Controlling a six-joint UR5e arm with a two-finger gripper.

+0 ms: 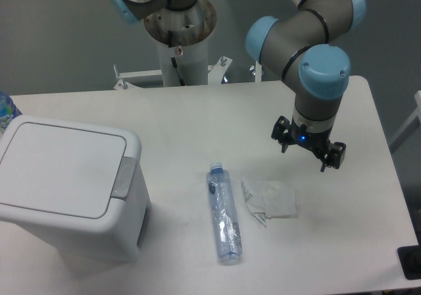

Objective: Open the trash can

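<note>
The trash can (66,196) is a large boxy white bin at the left of the table. Its flat white lid (59,166) lies shut, and the grey push-button tab (123,176) sits at the lid's right edge. My gripper (304,155) hangs above the table at the right, far from the bin, pointing down. Its fingers (325,163) stand apart with nothing between them.
A clear plastic bottle (223,214) with a blue cap lies on its side at the table's middle. A crumpled white tissue (271,199) lies just right of it, below-left of the gripper. The arm's base column (179,38) stands at the back. A dark object (410,262) sits at the right edge.
</note>
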